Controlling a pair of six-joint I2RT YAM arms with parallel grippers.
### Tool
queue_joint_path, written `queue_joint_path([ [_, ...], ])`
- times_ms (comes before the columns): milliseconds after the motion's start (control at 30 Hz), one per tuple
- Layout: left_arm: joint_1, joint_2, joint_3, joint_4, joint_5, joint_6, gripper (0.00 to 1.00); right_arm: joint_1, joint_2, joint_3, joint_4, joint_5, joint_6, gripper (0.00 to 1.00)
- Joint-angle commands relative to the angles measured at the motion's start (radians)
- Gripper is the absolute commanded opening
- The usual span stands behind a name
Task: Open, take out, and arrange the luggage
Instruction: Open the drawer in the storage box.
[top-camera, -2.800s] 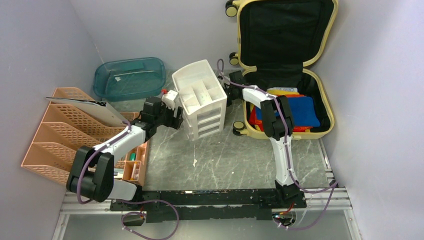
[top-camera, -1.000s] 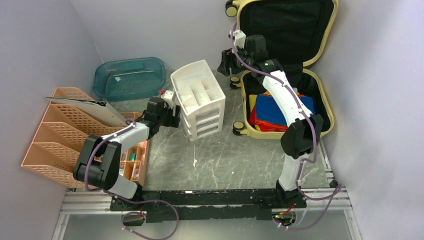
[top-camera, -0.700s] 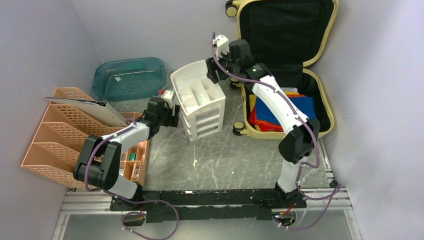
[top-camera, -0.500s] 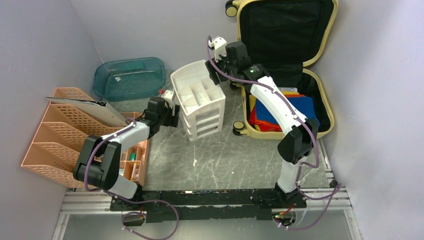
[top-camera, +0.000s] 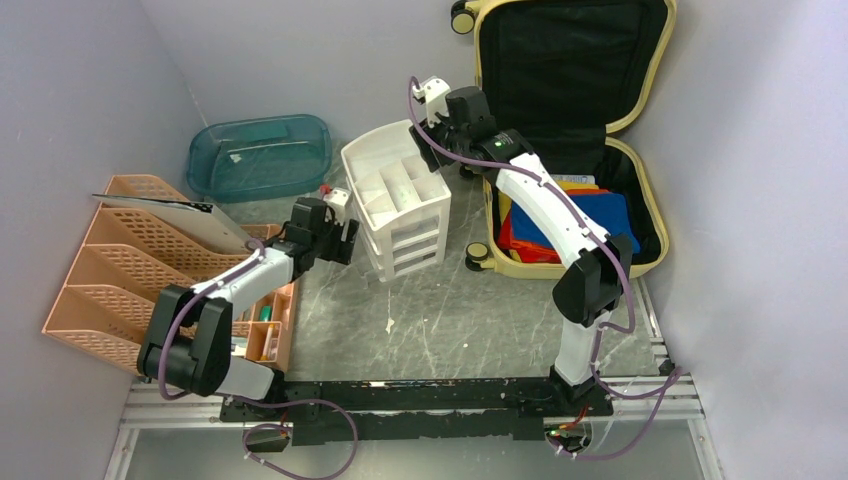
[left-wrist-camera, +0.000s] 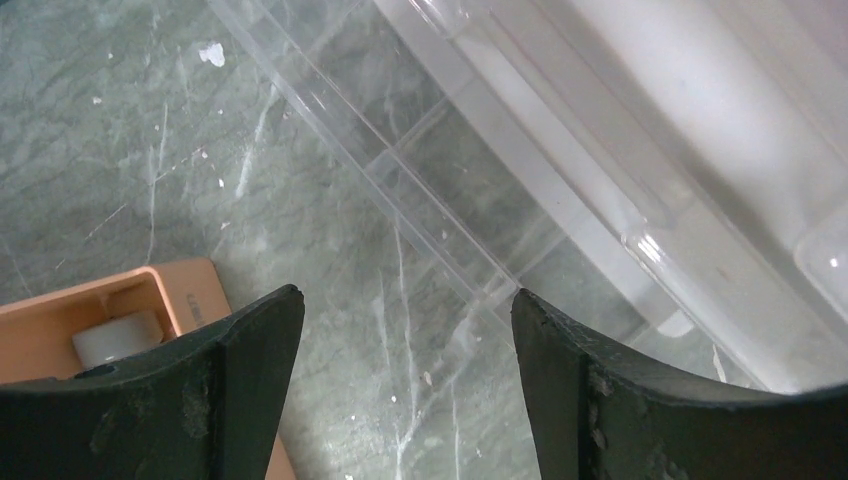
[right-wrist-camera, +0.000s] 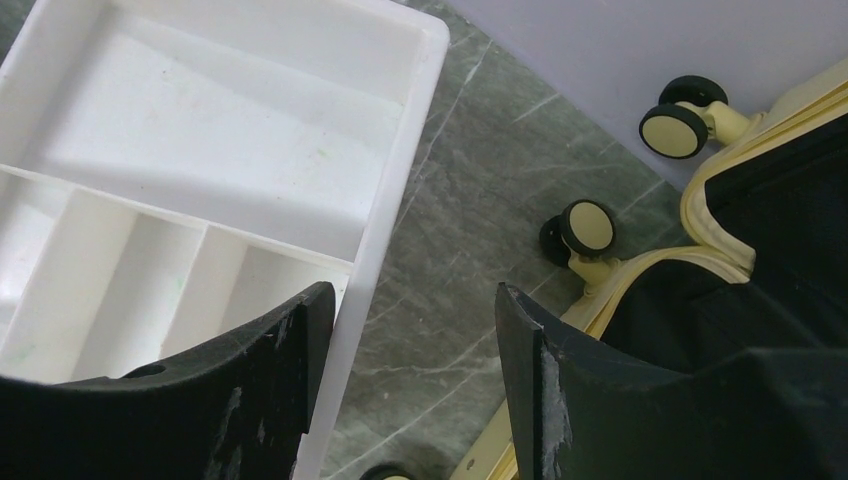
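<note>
Lying open at the far right of the table (top-camera: 450, 310), the pale yellow luggage (top-camera: 572, 60) leans its lid against the back wall, with blue, red and yellow folded items (top-camera: 610, 225) in its lower half; the right gripper (right-wrist-camera: 412, 292) hovers over the far right corner of the white drawer unit (top-camera: 405, 240), jaws partly spread, empty; the left gripper (left-wrist-camera: 405, 298) sits low beside that unit's near left side, jaws wide, empty.

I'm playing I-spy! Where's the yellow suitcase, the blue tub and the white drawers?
Luggage (top-camera: 520, 268): top view, near rim.
Teal tub (top-camera: 258, 188): top view, near wall.
White drawer unit (top-camera: 408, 243): top view, drawer fronts.
</note>
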Motion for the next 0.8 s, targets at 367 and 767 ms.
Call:
queue_joint_path([
  [367, 0.006, -0.114, -0.045, -0.106, -0.019, 0.108, 0.82, -0.010, 0.004, -0.011, -0.005, 0.067, -0.026, 0.63],
  [767, 0.028, -0.128, -0.024, -0.124, 0.005, 0.116, 0.82, -0.011, -0.012, -0.020, -0.003, 0.065, -0.031, 0.64],
])
